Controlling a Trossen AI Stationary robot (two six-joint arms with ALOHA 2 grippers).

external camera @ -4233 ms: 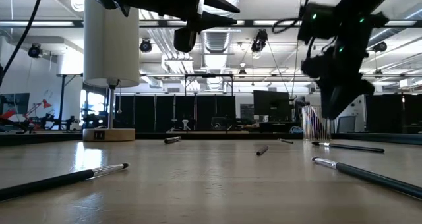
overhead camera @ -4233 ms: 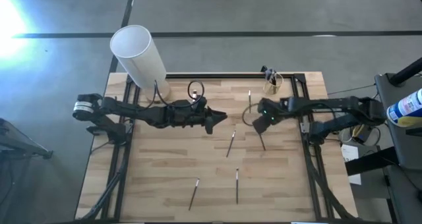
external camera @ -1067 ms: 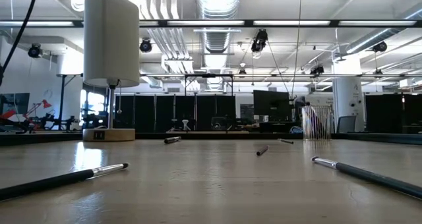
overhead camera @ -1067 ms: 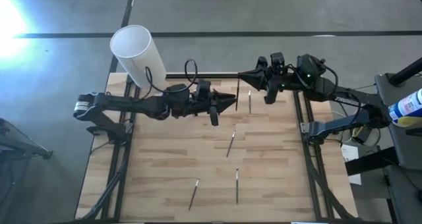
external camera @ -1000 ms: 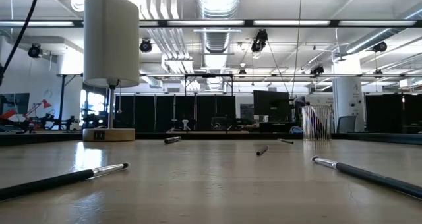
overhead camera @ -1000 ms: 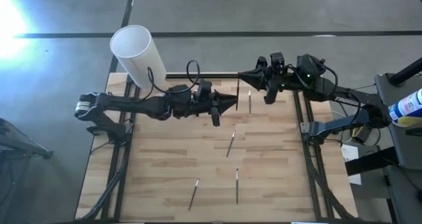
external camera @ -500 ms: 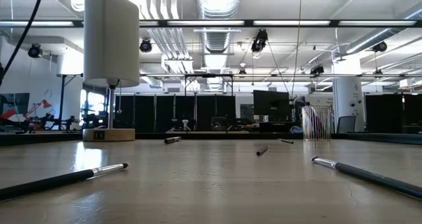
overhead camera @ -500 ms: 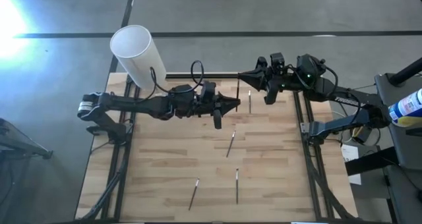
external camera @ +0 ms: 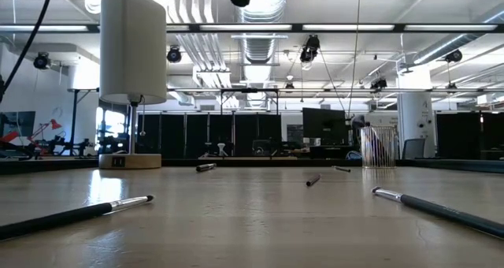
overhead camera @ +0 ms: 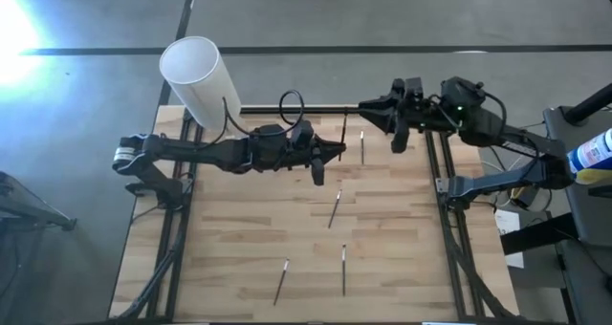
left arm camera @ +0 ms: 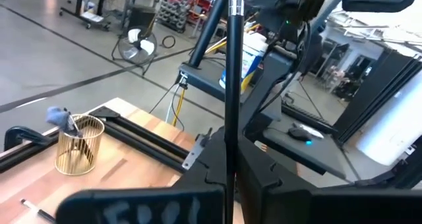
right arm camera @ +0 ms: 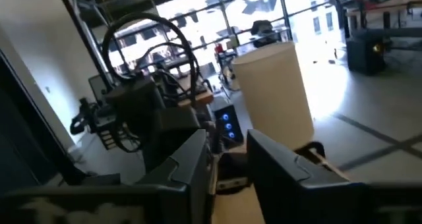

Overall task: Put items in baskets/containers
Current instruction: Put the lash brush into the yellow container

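Wooden table (overhead camera: 239,229) under shop lights, quick update from the remote seat. The left gripper (left arm camera: 227,170) has its fingers (left arm camera: 204,178) pinched on one stick (left arm camera: 229,85), held upright, off the boards and a short way out from the cup (left arm camera: 78,141) toward the table's middle.

About a second ago the right gripper (overhead camera: 368,105) was right at the top end of that stick. Now it has backed off toward the cup's side, fingers (right arm camera: 188,174) spread with nothing between them. I read that as a handover that's finished, so the left arm alone carries the stick.

The stick that lay below the right gripper four seconds ago is gone from the boards. The cup already has a few sticks in it, and from above the right arm hides it. Five more sticks (overhead camera: 335,208) lie loose, one close to the cup and the others farther out. So plenty is left.
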